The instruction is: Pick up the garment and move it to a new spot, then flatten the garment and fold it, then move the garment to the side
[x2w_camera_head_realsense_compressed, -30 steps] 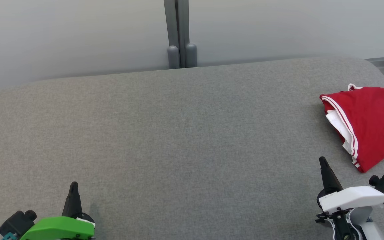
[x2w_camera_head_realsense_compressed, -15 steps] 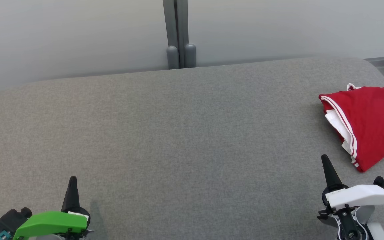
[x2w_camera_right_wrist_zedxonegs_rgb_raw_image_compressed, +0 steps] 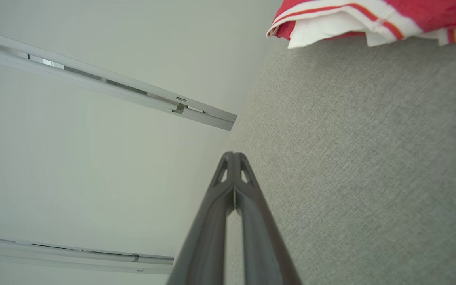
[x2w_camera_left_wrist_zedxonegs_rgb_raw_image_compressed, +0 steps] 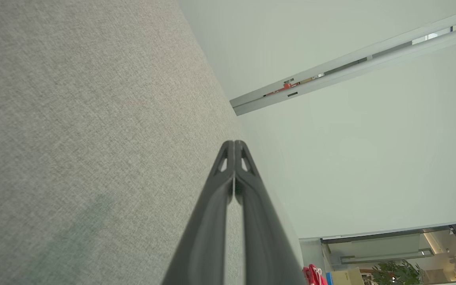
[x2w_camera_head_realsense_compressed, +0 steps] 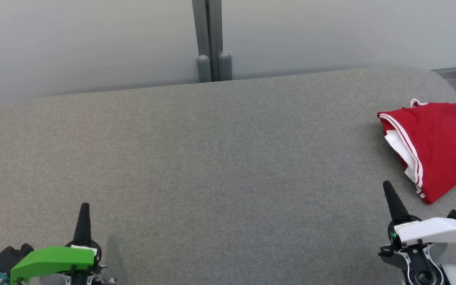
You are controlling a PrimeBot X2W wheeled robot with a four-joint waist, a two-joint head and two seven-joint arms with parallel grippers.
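Red white-striped garment (x2w_camera_head_realsense_compressed: 437, 146) lies folded at 3 o'clock on the grey fabric tabletop (x2w_camera_head_realsense_compressed: 212, 158), so the move-aside step looks done. Left gripper (x2w_camera_head_realsense_compressed: 84, 206) and right gripper (x2w_camera_head_realsense_compressed: 387, 185) are pressed together, empty. Next is just parking, I'd guess.

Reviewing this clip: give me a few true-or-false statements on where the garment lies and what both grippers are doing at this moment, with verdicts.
1. The garment lies near the right end of the table. True.
2. The right gripper is shut on the garment. False: it is shut, but on nothing, and bare table shows between it and the cloth.
3. The left gripper is open. False: in the left wrist view its two fingers are pressed together.
4. The garment is red with white stripes along one edge. True.
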